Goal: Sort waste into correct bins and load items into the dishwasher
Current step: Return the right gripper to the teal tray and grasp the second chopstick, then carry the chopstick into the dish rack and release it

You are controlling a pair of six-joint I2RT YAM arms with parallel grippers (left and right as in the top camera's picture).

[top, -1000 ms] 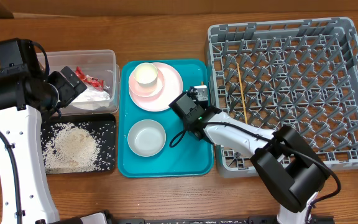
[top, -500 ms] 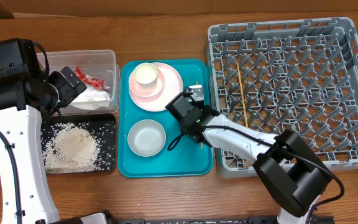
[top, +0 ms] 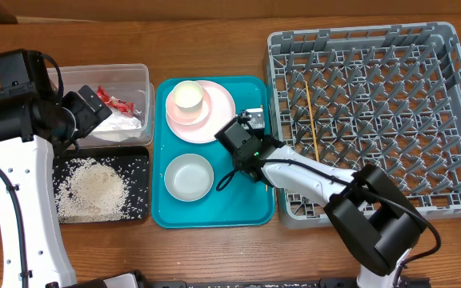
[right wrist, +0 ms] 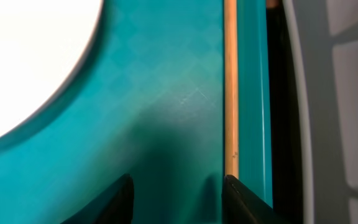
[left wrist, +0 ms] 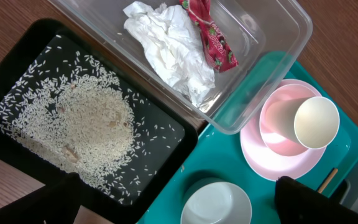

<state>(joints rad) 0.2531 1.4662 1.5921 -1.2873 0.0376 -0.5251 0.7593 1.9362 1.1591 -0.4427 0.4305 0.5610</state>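
My right gripper (top: 252,121) (right wrist: 179,200) is open, low over the right edge of the teal tray (top: 214,210). A wooden chopstick (right wrist: 230,87) lies along that edge, against my right finger. The other chopstick (top: 313,120) lies in the grey dish rack (top: 374,48). The white cup (top: 188,96) (left wrist: 316,121) stands on the pink plate (top: 218,112) (left wrist: 272,152). The white bowl (top: 189,177) (left wrist: 216,205) sits below them. My left gripper (top: 93,102) (left wrist: 179,210) is open and empty. The napkin (left wrist: 166,46) and red wrapper (left wrist: 210,34) lie in the clear tub (top: 106,74). Rice (left wrist: 79,130) covers the black tray (top: 138,160).
The teal tray sits between the bins on the left and the rack on the right. The rack wall (right wrist: 328,93) stands right beside the tray's edge. Bare wooden table (top: 214,40) runs along the back and front.
My right gripper nudged slightly left along the tray's edge, then a little back. The left arm has not moved.
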